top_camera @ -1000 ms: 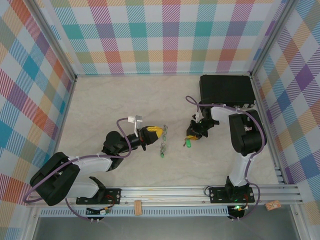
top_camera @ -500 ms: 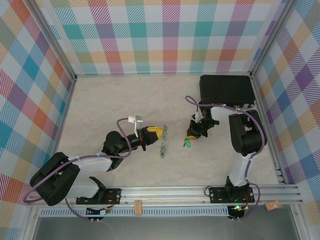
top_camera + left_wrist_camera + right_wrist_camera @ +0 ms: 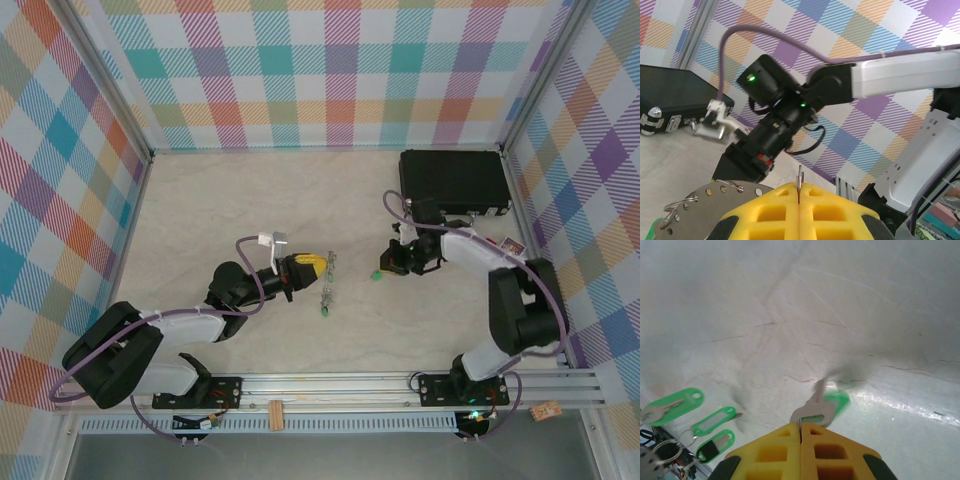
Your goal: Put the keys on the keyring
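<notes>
Two grippers, both closed. Left gripper (image 3: 310,265): yellow pads pressed together on the keyring (image 3: 327,286). Overhead, the keyring shows edge-on as a thin grey line. Its long axis runs near-to-far with the near end leaning slightly left, the far end sits just beside the fingertips, and a green tag (image 3: 325,312) hangs at the near end. In the left wrist view its broad grey face shows at lower left, behind the pads, and a small metal ring rises upright as a thin sliver from the seam between the pads. Right gripper (image 3: 386,268): points left toward the keyring, pads clamped on the wide end of one key (image 3: 814,409), silver and blurred. The key's shaft points straight away from the fingertips, and its green tag lies just beyond, to the right. Overhead, this key is a green speck between the right fingertips and the keyring, apart from the ring. Three further tagged keys (image 3: 715,421): lower left of the right wrist view, long axes slanting up to the right; what they rest on cannot be told. Black case (image 3: 453,182): far right of the pale table (image 3: 220,200), behind the right arm.
</notes>
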You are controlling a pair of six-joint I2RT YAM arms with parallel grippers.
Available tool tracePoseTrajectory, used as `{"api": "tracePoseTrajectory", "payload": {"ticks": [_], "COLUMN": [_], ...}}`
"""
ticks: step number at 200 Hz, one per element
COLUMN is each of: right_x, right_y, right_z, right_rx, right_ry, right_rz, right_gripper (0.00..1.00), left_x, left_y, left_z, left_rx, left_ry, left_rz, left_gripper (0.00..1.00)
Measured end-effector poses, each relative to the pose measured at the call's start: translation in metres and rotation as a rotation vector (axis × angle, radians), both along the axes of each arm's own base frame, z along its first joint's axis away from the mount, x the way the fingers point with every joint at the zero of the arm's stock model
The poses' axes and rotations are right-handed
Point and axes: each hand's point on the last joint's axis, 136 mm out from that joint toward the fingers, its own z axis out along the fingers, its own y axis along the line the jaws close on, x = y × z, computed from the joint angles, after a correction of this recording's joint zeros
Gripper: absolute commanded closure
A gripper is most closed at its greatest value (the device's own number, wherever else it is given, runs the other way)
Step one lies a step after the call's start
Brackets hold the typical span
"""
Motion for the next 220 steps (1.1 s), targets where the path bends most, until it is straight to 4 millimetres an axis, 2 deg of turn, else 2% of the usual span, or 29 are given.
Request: {"api": "tracePoseTrajectory", "payload": {"ticks": [91,137,189,220], "right_x": [0.013,0.004,-0.01,-0.018], "right_y": [-0.004,0.006,0.022,0.032], "right_z": [0.101,0.165,0.204,0.222], "right_rx": [0.081,0.122,0.165,0.216], "right_ry": [-0.558,-0.881,-1.153,-1.269], "right_rz": [-0.026,0.013,0.113,0.183], "right_gripper": [1.0,1.0,1.0,1.0], "left_x": [0.007,0.017,0.027,0.029], "left_y": [-0.008,-0.019,-0.035,-0.04], "left_z": [-0.005,0.0,0.031,0.037], "left_rx": [0.029,0.059,0.086,0.114], "left_ry": [-0.011,-0.045,-0.136,-0.161], "left_rz": [-0.01,-0.015,-0.049,-0.065], "left_gripper": [1.0,1.0,1.0,1.0]}}
